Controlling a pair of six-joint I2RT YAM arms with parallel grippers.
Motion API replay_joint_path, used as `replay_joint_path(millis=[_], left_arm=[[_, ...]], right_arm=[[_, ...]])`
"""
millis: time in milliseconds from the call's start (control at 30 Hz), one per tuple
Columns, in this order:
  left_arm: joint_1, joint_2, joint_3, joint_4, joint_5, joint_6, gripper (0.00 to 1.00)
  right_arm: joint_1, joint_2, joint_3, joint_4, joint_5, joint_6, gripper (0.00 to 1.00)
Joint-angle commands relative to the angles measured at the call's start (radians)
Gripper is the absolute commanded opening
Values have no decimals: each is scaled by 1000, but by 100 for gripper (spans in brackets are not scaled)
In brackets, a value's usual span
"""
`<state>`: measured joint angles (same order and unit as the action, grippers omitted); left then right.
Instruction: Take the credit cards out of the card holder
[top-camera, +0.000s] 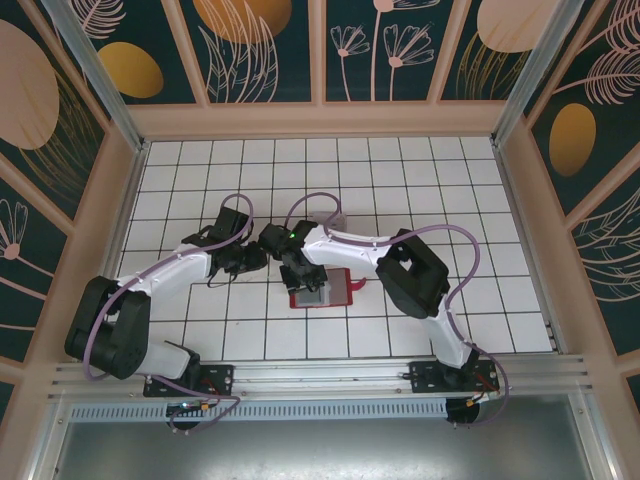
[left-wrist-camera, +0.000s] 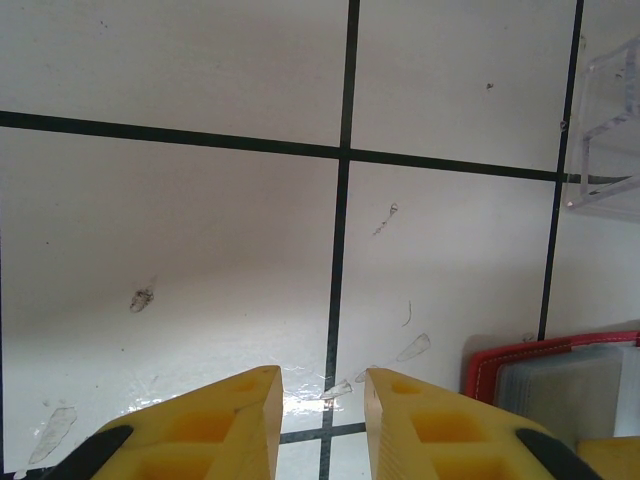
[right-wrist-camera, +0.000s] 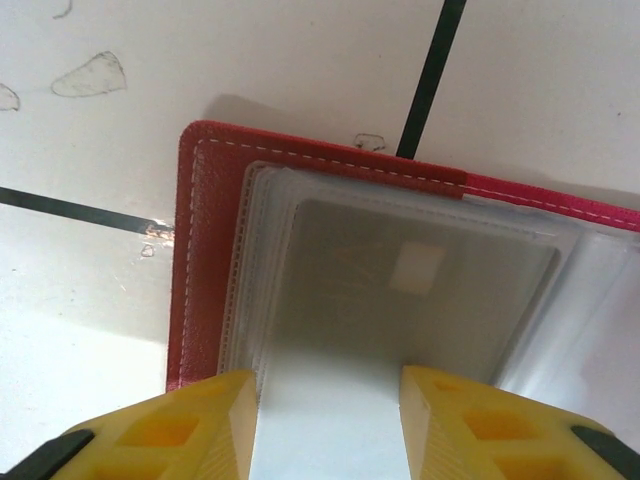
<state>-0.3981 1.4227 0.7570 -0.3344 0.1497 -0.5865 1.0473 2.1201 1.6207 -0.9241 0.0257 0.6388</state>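
1. Target: small red folding card holder (top-camera: 330, 291) lies open and flat on the white tiled table (top-camera: 420, 170), mid-table, a bit toward the near side. A pale grey flat card (right-wrist-camera: 420, 290) sits in its clear plastic sleeve, w/ more sleeves stacked under it.
2. R gripper (right-wrist-camera: 330, 385) hangs right over the holder's left half, yellow fingers (right-wrist-camera: 200, 420) spread, sleeve mouth between them. Can't tell if the pads touch the plastic.
3. L gripper (left-wrist-camera: 322, 390) is just left of the holder over bare tile, jaws apart w/ a small gap, nothing between.
4. Step in hand, I judge: get hold of the top card. Best to pinch the card only, not the sleeve, or the whole holder will prob. lift.
5. L should press on the red cover (left-wrist-camera: 520, 358) before R pulls; pull along the sleeve, flat, slow.
6. Clear plastic tray (left-wrist-camera: 610, 130) stands beyond the holder; likely drop spot.
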Motion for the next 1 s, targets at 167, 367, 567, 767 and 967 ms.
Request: replay_joint_path(millis=[167, 367, 567, 767, 967], left_arm=[[8, -22, -6, -14, 11, 13, 29], [8, -22, -2, -15, 53, 15, 29], [0, -18, -13, 26, 158, -8, 28], [-42, -15, -5, 39, 188, -22, 27], [-111, 8, -12, 76, 223, -61, 27]], right_arm=[[7, -3, -41, -5, 11, 24, 31], [4, -25, -39, -7, 25, 32, 18], [-5, -56, -36, -12, 46, 39, 8], [-10, -92, -52, -15, 51, 42, 6], [-18, -144, -90, -3, 45, 56, 6]])
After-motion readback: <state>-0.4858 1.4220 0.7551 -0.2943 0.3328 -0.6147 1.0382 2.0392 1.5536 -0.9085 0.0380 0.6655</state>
